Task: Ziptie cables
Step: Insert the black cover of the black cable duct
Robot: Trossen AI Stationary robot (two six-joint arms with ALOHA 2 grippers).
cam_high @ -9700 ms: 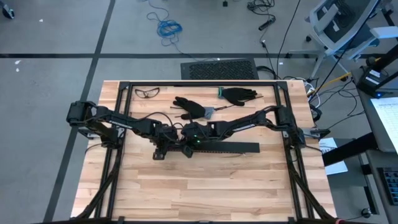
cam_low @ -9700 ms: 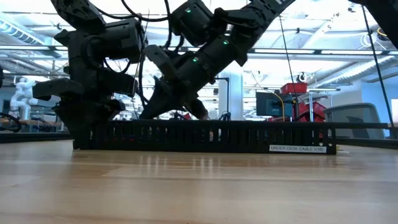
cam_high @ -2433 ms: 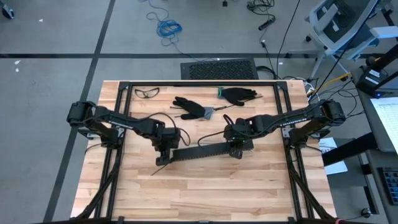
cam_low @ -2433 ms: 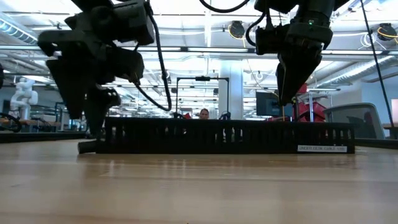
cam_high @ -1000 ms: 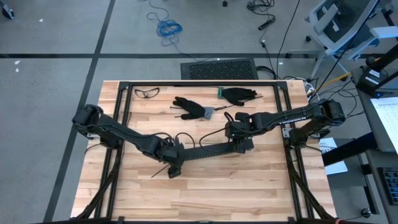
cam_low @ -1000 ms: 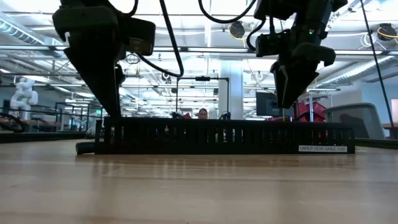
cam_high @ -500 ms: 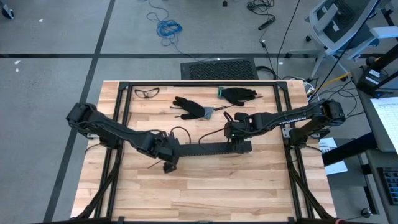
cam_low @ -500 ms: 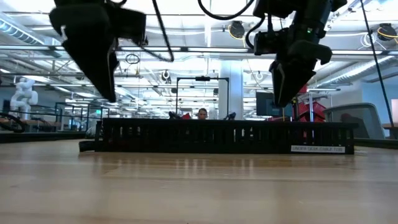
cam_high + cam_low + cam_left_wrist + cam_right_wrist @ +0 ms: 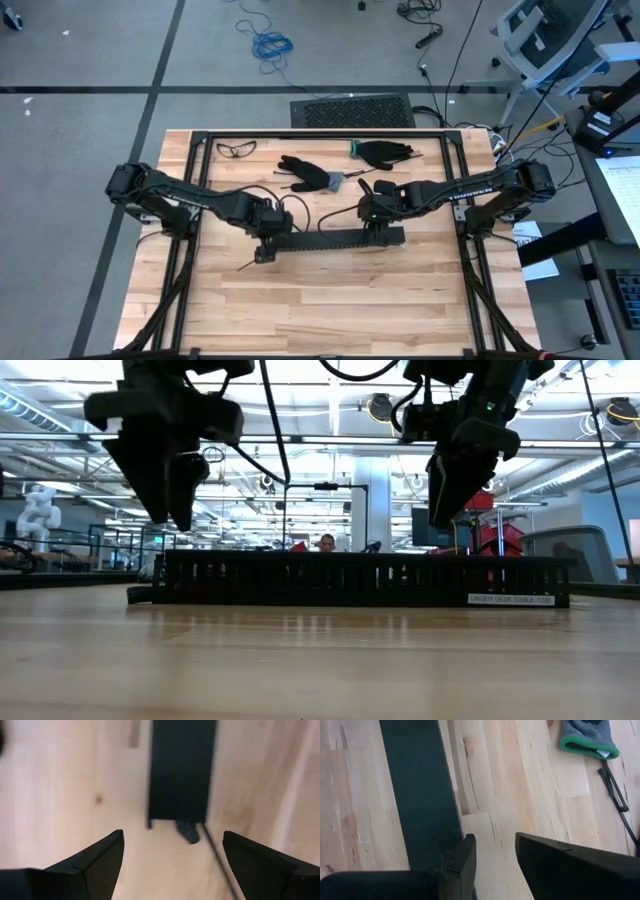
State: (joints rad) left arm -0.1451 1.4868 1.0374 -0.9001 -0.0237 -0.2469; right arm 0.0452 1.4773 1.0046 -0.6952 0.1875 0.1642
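A long black slotted strip (image 9: 340, 239) lies flat on the wooden table (image 9: 330, 300), running left to right. The cables show in the high view. My left gripper (image 9: 264, 250) hangs open above the strip's left end (image 9: 180, 780), pointing down, with its fingers well apart and only the table between them. My right gripper (image 9: 374, 222) hangs above the strip's right part (image 9: 420, 795), a little to its far side. Its fingers stand partly apart, with bare wood between them. In the low view both the left gripper (image 9: 170, 518) and the right gripper (image 9: 448, 510) are clear above the strip (image 9: 350, 580).
Two dark gloves (image 9: 310, 172) (image 9: 385, 152) and safety glasses (image 9: 237, 149) lie on the far part of the table. A thin black stick (image 9: 250, 264) lies by the strip's left end. The black frame rail (image 9: 320, 135) borders the far edge. Bare wood fills the near half.
My left gripper has risen from the strip's left end, gone a little toward the far edge and rolled, staying open. The strip's left end has swung slightly toward the near edge, so the strip now lies slightly tilted. My right gripper has risen and moved out to the right.
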